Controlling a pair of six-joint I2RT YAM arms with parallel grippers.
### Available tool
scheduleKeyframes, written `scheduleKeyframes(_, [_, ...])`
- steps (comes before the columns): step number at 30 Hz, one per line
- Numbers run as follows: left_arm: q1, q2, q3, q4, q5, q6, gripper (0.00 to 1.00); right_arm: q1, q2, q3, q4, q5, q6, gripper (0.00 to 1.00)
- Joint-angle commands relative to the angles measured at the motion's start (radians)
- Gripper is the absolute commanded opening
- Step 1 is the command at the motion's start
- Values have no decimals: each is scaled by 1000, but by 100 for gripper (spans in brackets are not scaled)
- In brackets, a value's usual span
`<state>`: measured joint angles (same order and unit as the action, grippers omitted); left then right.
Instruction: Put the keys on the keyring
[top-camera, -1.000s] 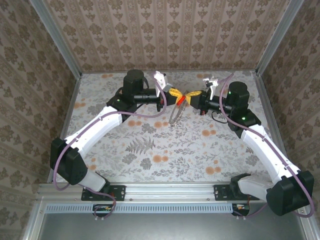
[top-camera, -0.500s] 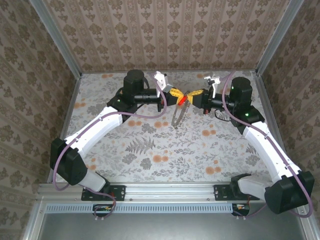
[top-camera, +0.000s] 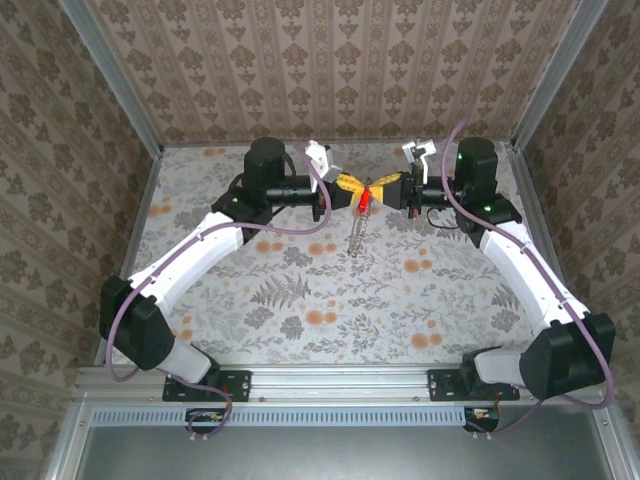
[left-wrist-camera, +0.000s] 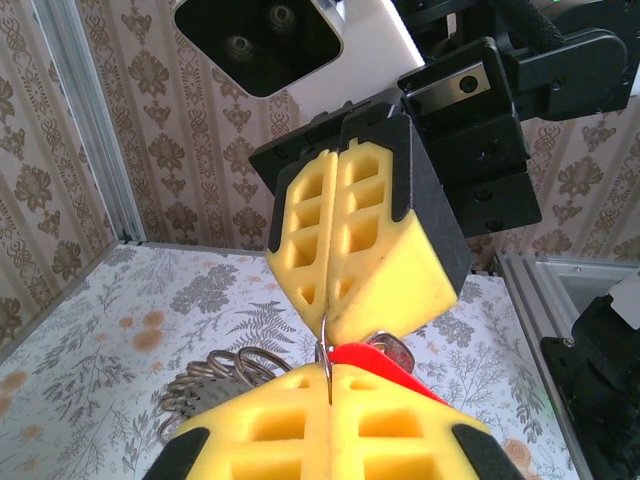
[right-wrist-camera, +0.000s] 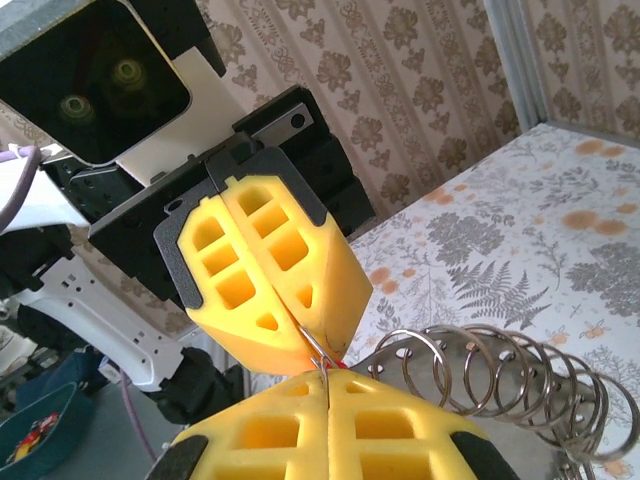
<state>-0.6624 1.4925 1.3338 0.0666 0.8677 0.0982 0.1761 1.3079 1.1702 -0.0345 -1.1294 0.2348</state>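
Keyring (top-camera: 355, 233) pinched, dangling; key (top-camera: 366, 197) alongside

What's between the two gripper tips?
The red key and a thin wire of the keyring, pinched where left gripper and right gripper meet tip to tip; clearest in the left wrist view.

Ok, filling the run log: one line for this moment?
left claw shut | right claw shut | tips meeting on silvery coiled-wire keyring | red-headed metal key at junction

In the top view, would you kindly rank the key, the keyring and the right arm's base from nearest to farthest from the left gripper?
1. Key, at the left gripper's fingertips.
2. Keyring, dangling just below.
3. Right arm's base, near table edge, right.
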Motion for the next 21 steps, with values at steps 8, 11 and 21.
scheduleKeyframes(8, [-11,-37,33,56,59,-17,0,-9,19,42,-137,23,-81,0])
scheduleKeyframes(11, [-12,-40,25,69,56,-24,0,-15,14,36,-157,47,-91,0])
scheduleKeyframes(21, [-10,-53,7,104,49,-45,0,-18,-6,16,-171,68,-99,0])
